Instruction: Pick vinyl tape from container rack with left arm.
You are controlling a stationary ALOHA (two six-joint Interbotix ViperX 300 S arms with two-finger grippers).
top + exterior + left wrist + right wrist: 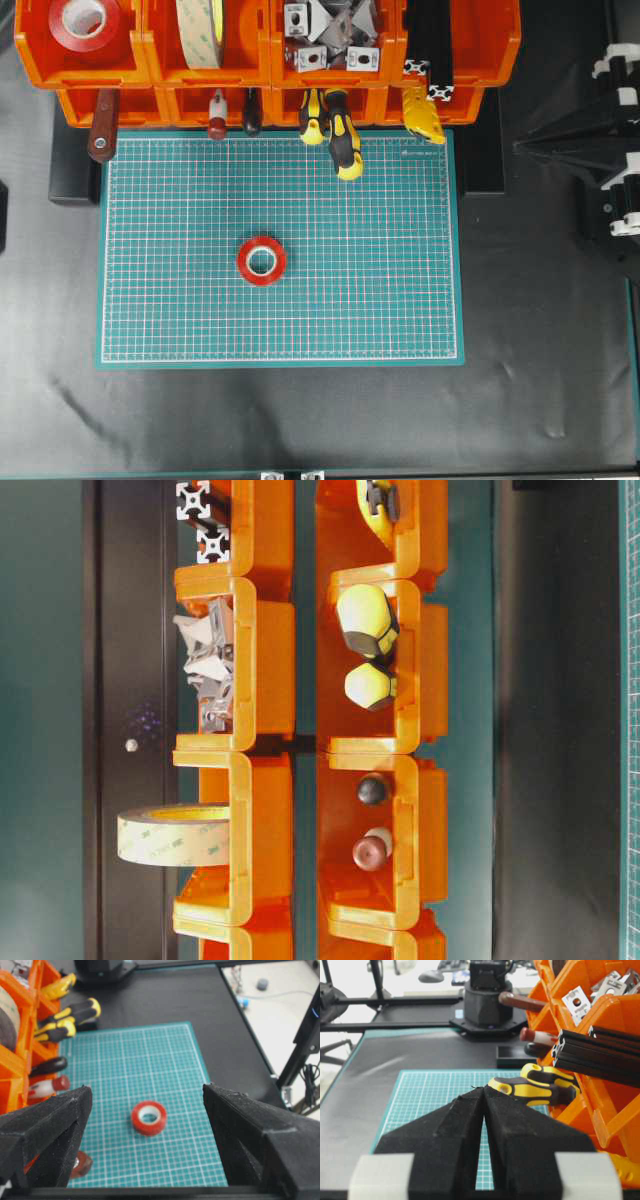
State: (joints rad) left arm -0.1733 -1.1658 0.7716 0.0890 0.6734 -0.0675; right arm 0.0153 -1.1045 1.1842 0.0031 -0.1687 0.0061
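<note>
Spreading wide apart in the left wrist view, the left gripper held nothing; its two black foam-faced fingers framed the scene from either side. Between and beyond them lay the vinyl tape, flat on the green mat, a little left of the mat's middle and nearer its front edge than the edge under the rack. It touched nothing else. From overhead it showed as a small glossy red ring with a white inner core.

It would likely handle as a light, stiff object with a slick outer face, so a grip across the outer rim, or with one finger inside the core, looked safest.

A second, larger red roll sat in the top left bin of the container rack, beside a cream roll. Yellow-handled tools hung from the lower bins over the mat's back edge.

The right gripper rested with its fingers pressed together, empty, at the mat's right side.
</note>
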